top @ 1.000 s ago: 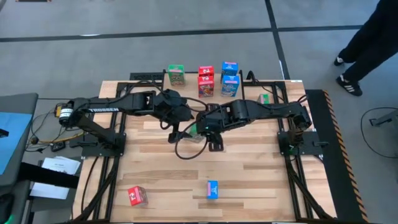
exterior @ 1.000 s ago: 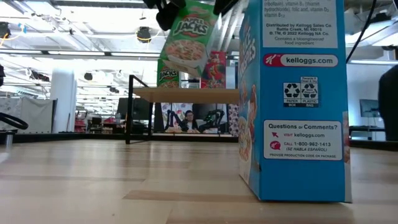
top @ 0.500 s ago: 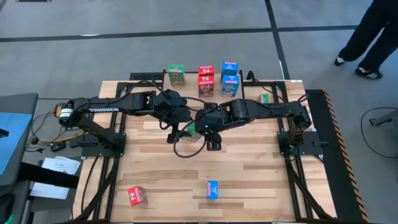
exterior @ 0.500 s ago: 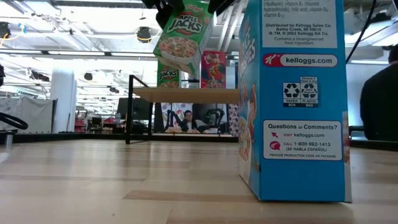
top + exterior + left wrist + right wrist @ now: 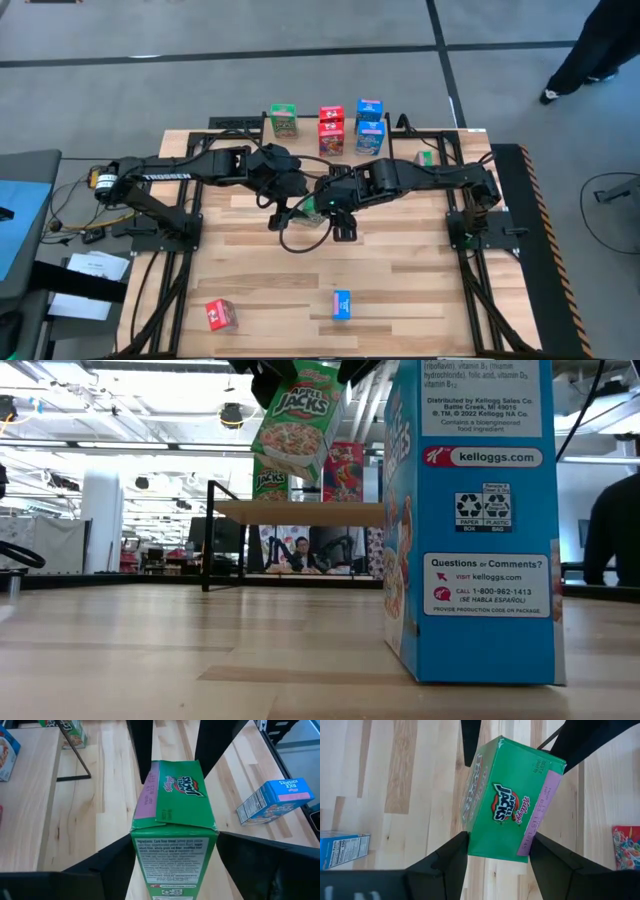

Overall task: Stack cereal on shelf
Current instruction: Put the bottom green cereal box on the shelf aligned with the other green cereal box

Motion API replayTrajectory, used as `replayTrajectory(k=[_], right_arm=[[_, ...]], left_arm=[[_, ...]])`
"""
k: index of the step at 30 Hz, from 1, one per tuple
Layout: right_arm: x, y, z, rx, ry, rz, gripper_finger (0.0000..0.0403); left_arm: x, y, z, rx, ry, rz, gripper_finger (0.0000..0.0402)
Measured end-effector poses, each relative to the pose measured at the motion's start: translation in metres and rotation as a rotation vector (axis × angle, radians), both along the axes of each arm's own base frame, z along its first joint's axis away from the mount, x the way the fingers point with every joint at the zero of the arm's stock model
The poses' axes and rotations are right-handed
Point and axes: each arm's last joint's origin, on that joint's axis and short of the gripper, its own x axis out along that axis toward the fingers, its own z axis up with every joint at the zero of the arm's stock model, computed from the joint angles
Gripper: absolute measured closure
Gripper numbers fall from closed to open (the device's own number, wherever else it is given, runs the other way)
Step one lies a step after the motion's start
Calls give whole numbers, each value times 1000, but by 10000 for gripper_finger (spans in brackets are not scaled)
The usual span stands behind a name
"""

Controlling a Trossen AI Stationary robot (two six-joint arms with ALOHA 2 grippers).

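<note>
Step in hand: handover of a green cereal box in mid-air over the middle of the tabletop, toward its far edge; judged a pass between arms before shelving.
Right gripper: fingers pressed on both sides of the green box, carrying it.
Left gripper: fingers bracket the opposite end of the same box, close to its sides; whether they grip it yet I cannot tell.
Box attitude: tilted, clear of the wood, hanging above shelf height in the low view.
Shelf: at the far edge; one green, two red, two blue boxes stand on or at it.
Strays: red box near the front-left corner, blue box near the front edge.
Next move, as judged: one gripper must hold firmly before the other lets go, then carry the box upright to the shelf beside the green one.
Risk: slip if both loosen together.
Bystander: person's legs beyond the far-right corner.
</note>
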Motion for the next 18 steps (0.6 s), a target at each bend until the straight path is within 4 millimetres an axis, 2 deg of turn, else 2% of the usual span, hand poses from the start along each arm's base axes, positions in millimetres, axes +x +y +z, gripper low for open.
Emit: replayTrajectory(k=[18], right_arm=[[0,0,0,0,-1,-1,152]], left_arm=[[0,0,0,1,0,0,227]])
